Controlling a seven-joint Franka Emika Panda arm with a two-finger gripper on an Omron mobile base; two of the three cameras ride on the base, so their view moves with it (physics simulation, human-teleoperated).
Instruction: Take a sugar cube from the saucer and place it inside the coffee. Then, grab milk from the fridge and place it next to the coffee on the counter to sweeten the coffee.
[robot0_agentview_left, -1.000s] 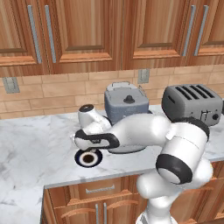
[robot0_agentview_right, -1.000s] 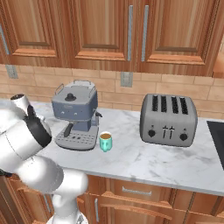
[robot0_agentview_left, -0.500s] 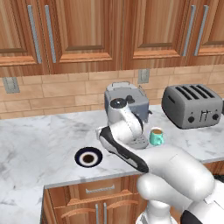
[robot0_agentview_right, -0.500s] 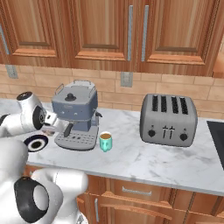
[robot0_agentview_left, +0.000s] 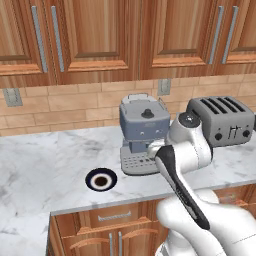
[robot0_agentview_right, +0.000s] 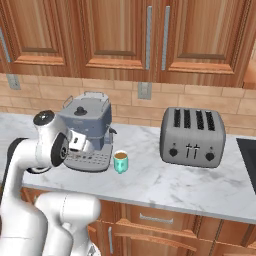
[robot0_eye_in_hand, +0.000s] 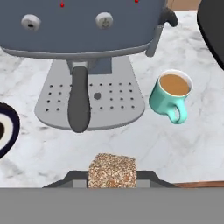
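Note:
In the hand view my gripper (robot0_eye_in_hand: 112, 176) is shut on the pale tan sugar cube (robot0_eye_in_hand: 112, 169), which sits between the two dark tips. It hovers over the white marble counter (robot0_eye_in_hand: 144, 144) in front of the grey espresso machine (robot0_eye_in_hand: 87, 52). The teal coffee mug (robot0_eye_in_hand: 171, 96) with brown liquid stands ahead and to the right, apart from the cube. The dark navy saucer (robot0_eye_in_hand: 6, 129) lies at the left edge. The right base view has the mug (robot0_agentview_right: 120, 162) just right of the machine, and the left base view has the saucer (robot0_agentview_left: 101, 180) on the counter (robot0_agentview_left: 40, 165).
The espresso machine (robot0_agentview_left: 142, 132) stands at the back of the counter with its portafilter handle (robot0_eye_in_hand: 78, 103) sticking forward. A grey four-slot toaster (robot0_agentview_right: 192, 136) sits to the right of the mug. Wooden wall cabinets (robot0_agentview_right: 125, 35) hang above.
My arm has swung right, away from the saucer, to the front of the espresso machine, carrying the sugar cube. The jaws stay shut.

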